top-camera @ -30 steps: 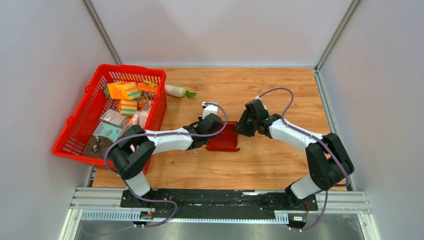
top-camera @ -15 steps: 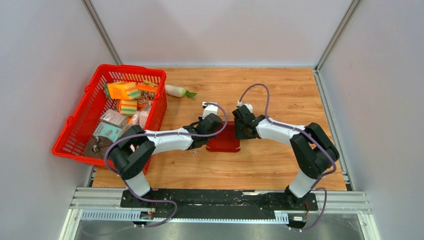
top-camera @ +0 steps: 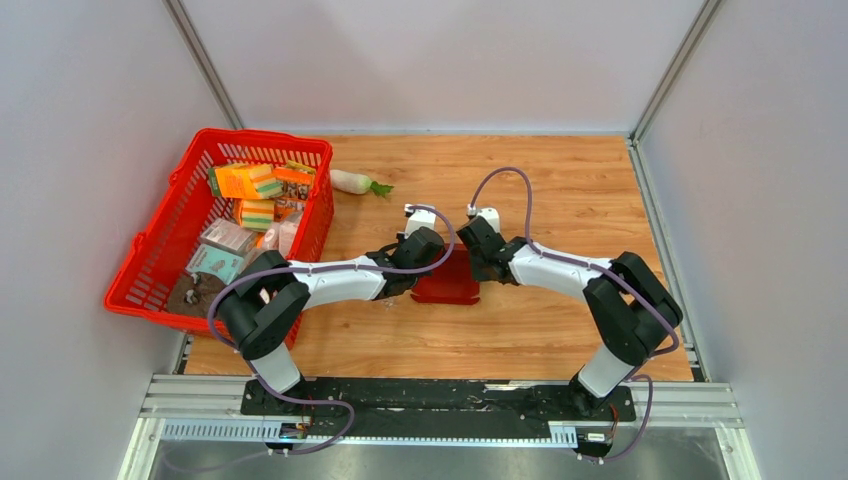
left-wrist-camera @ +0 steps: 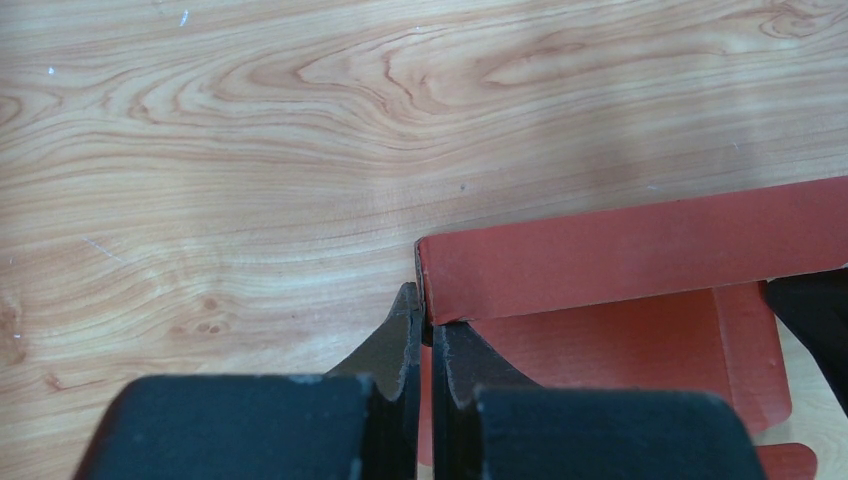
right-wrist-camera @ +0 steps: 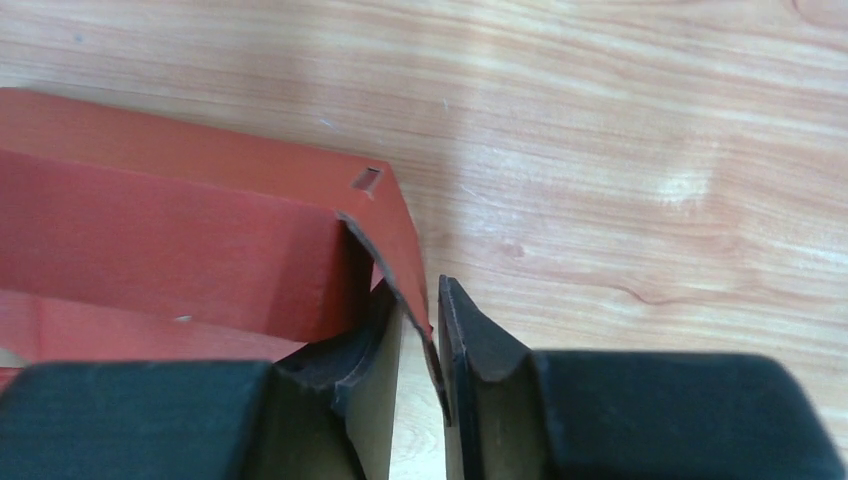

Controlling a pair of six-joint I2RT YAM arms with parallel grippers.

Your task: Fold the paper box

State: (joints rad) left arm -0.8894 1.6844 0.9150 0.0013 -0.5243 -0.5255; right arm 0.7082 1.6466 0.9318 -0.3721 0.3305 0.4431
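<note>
**Top external view:** the left gripper [top-camera: 414, 276] and the right gripper [top-camera: 478, 272] close in from opposite sides on the paper box [top-camera: 447, 288]. The box is a dark red, shallow piece of thin creased cardboard, and it lies on the light wooden table [top-camera: 570, 200] between the two sets of fingertips. Well off to the left of the left gripper stands a large red plastic mesh basket [top-camera: 262, 136] holding coloured packets. A white radish with a green top [top-camera: 352, 181] lies beyond that gripper, just outside the basket. **Left wrist view:** the left gripper [left-wrist-camera: 425, 322] has its jaws drawn together on the near corner of the paper box [left-wrist-camera: 640, 250], where an upright wall runs off to the gripper's right. Flat panels of the same card lie below that wall, and bare table [left-wrist-camera: 250, 150] lies ahead and to the left. **Right wrist view:** the right gripper [right-wrist-camera: 418, 305] straddles an end flap of the paper box [right-wrist-camera: 170, 230], with one finger inside the box and the other outside. The jaws stand close together, but whether they pinch the flap cannot be told. The raised wall extends to this gripper's left, with bare table [right-wrist-camera: 650, 150] ahead and to its right.
</note>
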